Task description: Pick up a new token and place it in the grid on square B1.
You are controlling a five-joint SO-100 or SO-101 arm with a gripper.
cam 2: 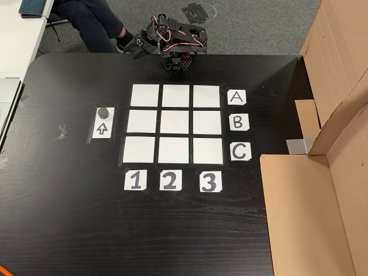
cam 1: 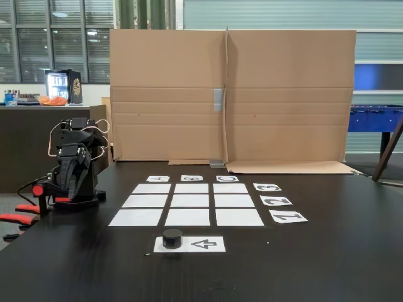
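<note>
The black token (cam 1: pixel 172 238) (cam 2: pixel 103 112) sits on the end of the arrow-printed sheet (cam 1: pixel 204 243) (cam 2: pixel 101 129), just outside the grid (cam 1: pixel 187 202) (cam 2: pixel 175 123). Square B1 (cam 1: pixel 187 217) (cam 2: pixel 142 122) is bare white paper, the middle square of the row nearest that sheet. The black arm is folded up at the table edge beside column A. Its gripper (cam 1: pixel 70 179) (cam 2: pixel 138 48) points downward, is part open with nothing in it, and is far from the token.
Paper labels A (cam 2: pixel 236 97), B, C and 1 (cam 2: pixel 135 180), 2, 3 border the grid. A tall cardboard wall (cam 1: pixel 233 94) (cam 2: pixel 328 172) stands along the far side. Red clamps (cam 1: pixel 28 211) hold the arm base. A seated person's legs (cam 2: pixel 92 23) are beyond the table.
</note>
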